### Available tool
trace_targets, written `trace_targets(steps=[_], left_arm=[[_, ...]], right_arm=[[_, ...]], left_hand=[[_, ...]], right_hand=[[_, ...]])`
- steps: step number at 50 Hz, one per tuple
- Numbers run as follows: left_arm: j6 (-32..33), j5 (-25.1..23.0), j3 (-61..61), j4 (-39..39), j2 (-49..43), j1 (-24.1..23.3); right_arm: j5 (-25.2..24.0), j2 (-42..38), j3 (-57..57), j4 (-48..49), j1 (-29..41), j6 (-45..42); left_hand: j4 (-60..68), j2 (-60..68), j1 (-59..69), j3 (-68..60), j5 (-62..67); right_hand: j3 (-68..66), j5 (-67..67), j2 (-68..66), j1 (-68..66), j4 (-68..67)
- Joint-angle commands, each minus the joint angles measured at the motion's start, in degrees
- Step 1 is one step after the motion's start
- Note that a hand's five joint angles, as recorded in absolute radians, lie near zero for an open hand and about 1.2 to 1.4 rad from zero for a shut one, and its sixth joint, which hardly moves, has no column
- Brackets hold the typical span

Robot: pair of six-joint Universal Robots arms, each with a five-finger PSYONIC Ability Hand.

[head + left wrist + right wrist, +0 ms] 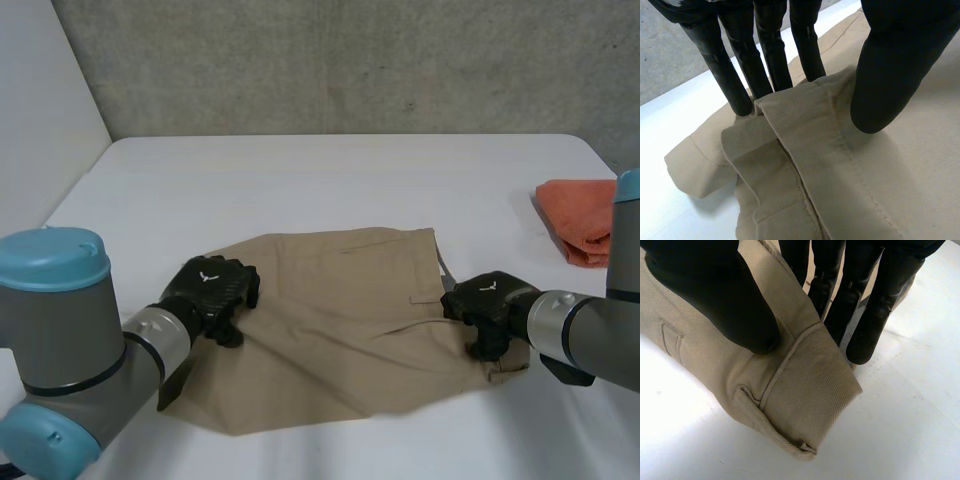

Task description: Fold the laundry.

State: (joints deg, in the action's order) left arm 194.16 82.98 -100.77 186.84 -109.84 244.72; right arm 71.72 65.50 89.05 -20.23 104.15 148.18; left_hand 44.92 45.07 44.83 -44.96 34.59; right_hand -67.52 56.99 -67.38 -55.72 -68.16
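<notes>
A tan garment with a waistband and belt loops lies spread flat on the white table. My left hand is at its left edge. In the left wrist view, its fingers stand behind a raised fold of the hem, and its thumb presses on the near side, pinching the cloth. My right hand is at the garment's right edge. There the thumb lies on top of the waistband corner, with the fingers behind it, gripping it.
A folded orange cloth lies at the table's right edge, beyond my right arm. Bare white table stretches behind the garment up to the grey wall, and a narrow strip runs in front of it.
</notes>
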Motion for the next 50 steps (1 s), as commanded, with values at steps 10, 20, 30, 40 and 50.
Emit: trace_targets(steps=[10, 20, 30, 40, 50], left_arm=[[-0.2, -0.1, 1.2, -1.3, 4.2, -0.9], [-0.6, -0.4, 6.9, -14.0, 19.4, -1.7], [-0.2, -1.6, 18.8, -29.2, 22.7, -1.4], [-0.2, -4.9, 18.1, -29.4, 21.0, 3.0], [1.4, -4.3, 20.9, -24.2, -0.4, 4.3]], right_arm=[[0.8, 0.9, 0.1, 1.5, 0.0, -0.9], [1.2, 16.1, -5.3, 0.1, 0.4, -4.7], [1.2, 23.5, -15.1, -11.8, 0.0, -10.8], [1.2, 22.6, -16.0, -13.6, 0.5, -11.0], [1.8, 3.6, -17.7, -13.7, 0.9, -10.0]], left_hand=[[35.1, 34.9, 35.2, -35.0, 35.4], [35.1, 34.9, 35.2, -35.0, 35.4], [35.1, 34.9, 35.2, -35.0, 35.4], [35.1, 34.9, 35.2, -35.0, 35.4], [35.1, 34.9, 35.2, -35.0, 35.4]], right_hand=[[-12.5, 13.0, -12.6, -24.3, -11.8], [-12.5, 13.0, -12.6, -24.3, -11.8], [-12.5, 13.0, -12.6, -24.3, -11.8], [-12.5, 13.0, -12.6, -24.3, -11.8], [-12.5, 13.0, -12.6, -24.3, -11.8]])
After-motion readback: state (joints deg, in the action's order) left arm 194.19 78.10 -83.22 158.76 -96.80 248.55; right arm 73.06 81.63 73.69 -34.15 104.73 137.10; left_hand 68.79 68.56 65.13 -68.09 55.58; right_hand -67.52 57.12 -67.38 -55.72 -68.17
